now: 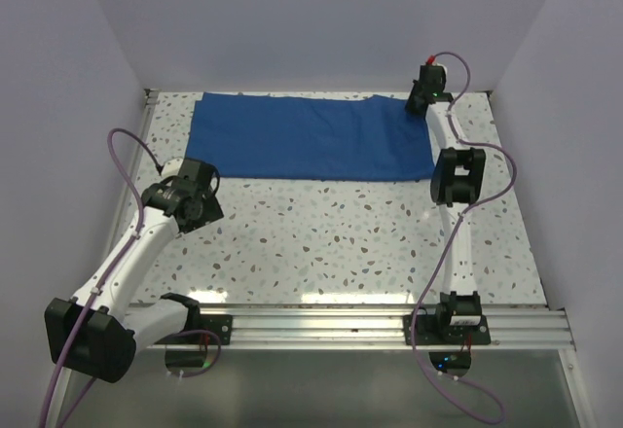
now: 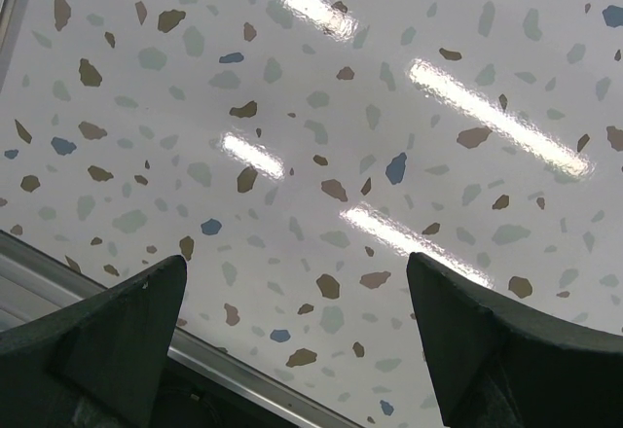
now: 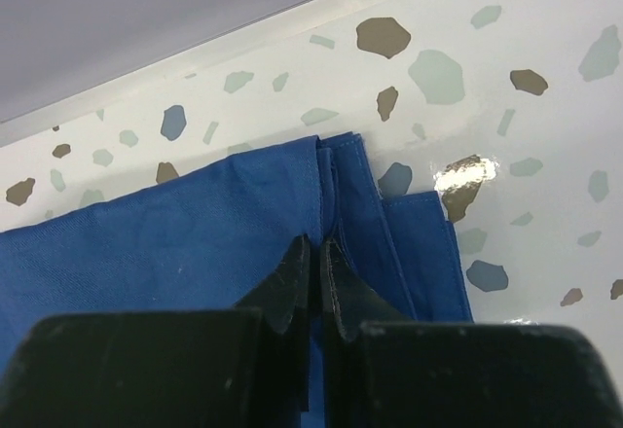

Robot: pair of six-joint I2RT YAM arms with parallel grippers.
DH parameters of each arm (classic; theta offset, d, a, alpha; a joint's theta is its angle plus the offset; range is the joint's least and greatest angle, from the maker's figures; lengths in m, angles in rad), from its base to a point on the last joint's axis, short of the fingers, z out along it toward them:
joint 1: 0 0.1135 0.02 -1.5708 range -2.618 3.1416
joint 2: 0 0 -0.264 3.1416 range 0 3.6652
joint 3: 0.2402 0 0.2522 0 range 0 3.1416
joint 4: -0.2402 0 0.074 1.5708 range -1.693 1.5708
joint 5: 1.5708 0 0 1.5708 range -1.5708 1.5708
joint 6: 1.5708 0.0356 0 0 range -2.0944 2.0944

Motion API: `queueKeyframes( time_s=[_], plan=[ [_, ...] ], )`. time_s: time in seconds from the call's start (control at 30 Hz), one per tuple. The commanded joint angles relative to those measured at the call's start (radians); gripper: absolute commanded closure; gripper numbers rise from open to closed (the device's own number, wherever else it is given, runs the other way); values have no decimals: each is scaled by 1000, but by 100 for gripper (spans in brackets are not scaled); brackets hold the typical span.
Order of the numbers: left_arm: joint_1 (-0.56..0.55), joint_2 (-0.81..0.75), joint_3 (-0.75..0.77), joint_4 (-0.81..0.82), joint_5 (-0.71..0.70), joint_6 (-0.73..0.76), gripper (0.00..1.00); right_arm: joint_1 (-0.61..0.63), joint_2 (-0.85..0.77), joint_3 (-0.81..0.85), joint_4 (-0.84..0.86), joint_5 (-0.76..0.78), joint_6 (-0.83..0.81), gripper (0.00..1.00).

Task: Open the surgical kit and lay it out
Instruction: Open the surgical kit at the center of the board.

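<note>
The left gripper (image 1: 192, 192) stood apart from the blue cloth wrap (image 1: 307, 137), off its near left corner. Its jaws were wide open and held nothing, with only the speckled table (image 2: 292, 107) under them. The wrap lay flat and folded along the far side of the table. At the far right corner of the wrap, the right gripper (image 3: 316, 265) was closed on a folded edge of the cloth, with the layers pinched between its fingers. No steel tray and no instruments showed anywhere beside the wrap, so the step in hand was probably the first unfolding. The next move would probably call for lifting this pinched layer and drawing it away from the wrap without dragging the whole cloth.
</note>
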Motion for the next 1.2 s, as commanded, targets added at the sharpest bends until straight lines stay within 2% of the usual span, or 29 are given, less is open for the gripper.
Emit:
queueKeyframes(
  time_s=[0.0,0.13,0.33,0.43,0.63,0.77,0.87,0.97,1.1,1.17],
  plan=[
    [-9,-3,14,-20,-38,-31,0,22,-71,-24,-2,-44,18,100],
    [-9,-41,40,-17,-46,-34,0,40,-215,-102,10,-109,15,100],
    [-9,1,193,-2,-61,13,0,142,-511,-344,33,-124,-48,100],
    [-9,26,253,1,-66,41,0,198,-609,-473,23,-121,-51,100],
    [-9,20,279,52,-43,86,0,332,-841,-758,-11,-120,-39,100],
    [-9,23,273,78,-6,107,0,355,-982,-1014,7,-121,13,100],
    [-9,24,269,98,20,122,0,358,-1059,-1122,3,-126,33,100],
    [-9,35,259,126,42,133,1,358,-1111,-1173,-31,-117,18,100],
    [-9,58,265,158,49,148,1,358,-1203,-1207,-161,-55,5,100],
    [-9,72,272,175,43,164,0,358,-1339,-1301,-200,-41,28,100]
  ],
)
